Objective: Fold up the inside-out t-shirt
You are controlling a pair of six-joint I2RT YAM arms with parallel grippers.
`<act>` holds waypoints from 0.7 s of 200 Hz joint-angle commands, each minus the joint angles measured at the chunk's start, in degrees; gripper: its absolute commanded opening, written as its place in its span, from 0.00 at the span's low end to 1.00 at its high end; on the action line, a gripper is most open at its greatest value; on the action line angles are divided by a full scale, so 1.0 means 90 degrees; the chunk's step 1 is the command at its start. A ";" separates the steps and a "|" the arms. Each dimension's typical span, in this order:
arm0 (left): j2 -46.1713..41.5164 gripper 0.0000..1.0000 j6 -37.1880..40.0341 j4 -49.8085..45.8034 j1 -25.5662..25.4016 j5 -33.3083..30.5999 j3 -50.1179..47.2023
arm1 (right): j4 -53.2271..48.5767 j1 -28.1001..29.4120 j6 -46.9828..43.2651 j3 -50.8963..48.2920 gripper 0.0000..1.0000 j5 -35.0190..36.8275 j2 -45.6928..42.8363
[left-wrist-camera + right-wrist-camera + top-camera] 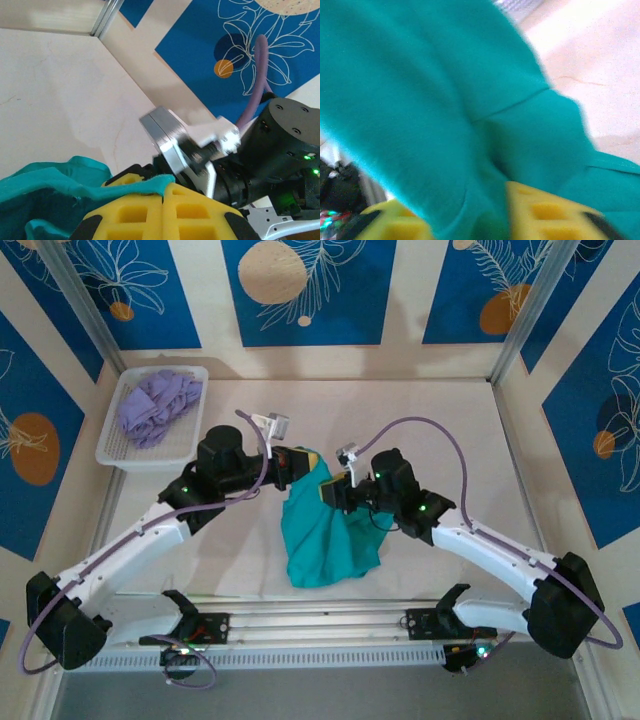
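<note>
Left gripper clamped on t-shirt edge, holding it up, likely to straighten it | right gripper astride cloth, grip unclear through blur | t-shirt bunched at frame centre, unfolded

Lavender garment bunched in white basket, far-left on table.

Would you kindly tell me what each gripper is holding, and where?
Left gripper pinches the t-shirt by an edge; right gripper has cloth between its fingers, grip unclear.
</note>
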 commanded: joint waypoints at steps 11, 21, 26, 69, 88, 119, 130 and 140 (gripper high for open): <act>-0.0247 0.00 0.0408 0.0277 -0.0014 0.0561 -0.0122 | -0.0441 -0.0276 0.0124 0.0717 0.11 0.0927 -0.0062; -0.0175 0.00 0.0498 0.0267 -0.0057 0.0663 -0.0125 | -0.0266 -0.0305 -0.0002 0.0677 0.08 0.0622 -0.0119; -0.0125 0.00 0.0527 0.0277 -0.0088 0.0719 -0.0123 | -0.0151 -0.0321 -0.0071 0.0628 0.06 0.0453 -0.0146; 0.0012 0.05 0.0628 0.0692 -0.0221 0.1064 -0.0256 | 0.0485 -0.0790 -0.0102 0.0084 0.00 -0.0770 -0.0432; -0.0015 0.23 0.0806 0.0687 -0.0218 0.1220 -0.0301 | 0.0885 -0.1049 0.0132 -0.0145 0.00 -0.1321 -0.0574; -0.0314 0.39 0.1408 0.0072 -0.0212 0.0798 -0.0343 | 0.1188 -0.1408 0.0303 -0.0375 0.00 -0.1801 -0.0835; -0.0532 0.41 0.1576 -0.0130 -0.0206 0.0282 -0.0444 | 0.1248 -0.1511 0.0345 -0.0413 0.00 -0.1991 -0.0902; -0.0698 0.43 0.1685 -0.0350 -0.0207 -0.0456 -0.0502 | 0.1299 -0.1577 0.0356 -0.0434 0.00 -0.2168 -0.0947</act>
